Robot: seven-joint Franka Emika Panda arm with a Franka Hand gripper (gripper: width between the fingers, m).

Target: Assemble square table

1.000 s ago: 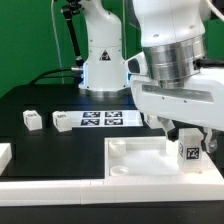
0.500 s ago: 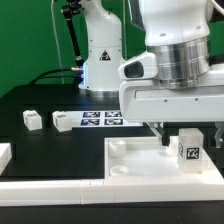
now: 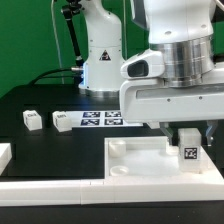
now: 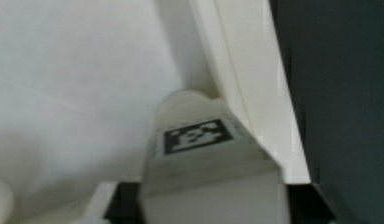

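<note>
The white square slab point(image 3: 140, 160) with its raised rim lies at the front of the table. My gripper point(image 3: 187, 128) is open around a white block leg point(image 3: 188, 147) with a black-and-white tag. The leg stands upright over the slab's corner on the exterior view's right. I cannot tell whether the leg touches the slab. In the wrist view the leg point(image 4: 203, 165) fills the space between my fingers point(image 4: 123, 200), above the slab's surface point(image 4: 82, 80) and next to its rim point(image 4: 233, 60). Two more tagged legs point(image 3: 33, 119) point(image 3: 62, 121) lie on the black table.
The marker board point(image 3: 103, 119) lies behind the slab, in front of the robot base point(image 3: 100, 60). A long white rail point(image 3: 55, 186) runs along the front edge. Another white part point(image 3: 5, 155) sits at the exterior view's left edge.
My hand has turned, and the leg has stayed upright. It has stayed over the slab's corner.
</note>
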